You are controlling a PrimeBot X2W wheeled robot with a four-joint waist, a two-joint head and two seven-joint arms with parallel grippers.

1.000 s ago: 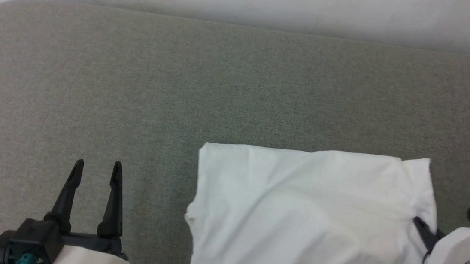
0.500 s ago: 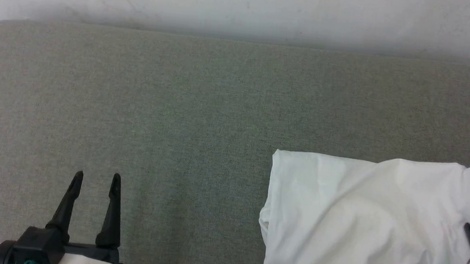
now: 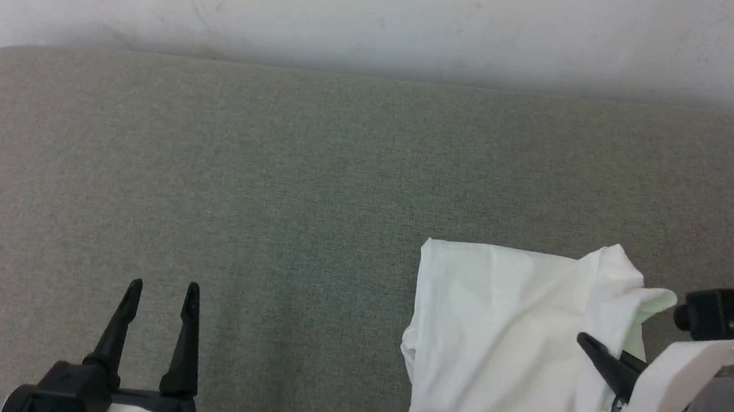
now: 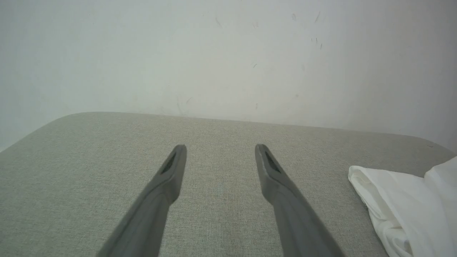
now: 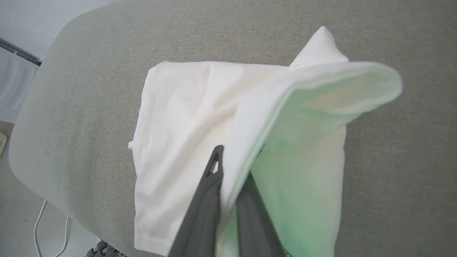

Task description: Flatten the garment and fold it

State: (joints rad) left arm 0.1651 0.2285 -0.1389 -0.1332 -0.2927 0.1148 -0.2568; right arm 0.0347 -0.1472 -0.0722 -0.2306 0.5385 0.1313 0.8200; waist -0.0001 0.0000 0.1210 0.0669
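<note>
Currently, right gripper [image 3: 589, 344] is clamping a lifted edge of the white shirt [image 3: 494, 353]; left gripper [image 3: 164, 284] is hovering splayed and empty

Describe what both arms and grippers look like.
The left gripper has two long, tapering black fingers on a black block, with a teal speck and a white forearm shell behind. The right gripper has the same dark fingers, a white wrist shell with small dark dots, and a black module carrying a teal plug.
</note>
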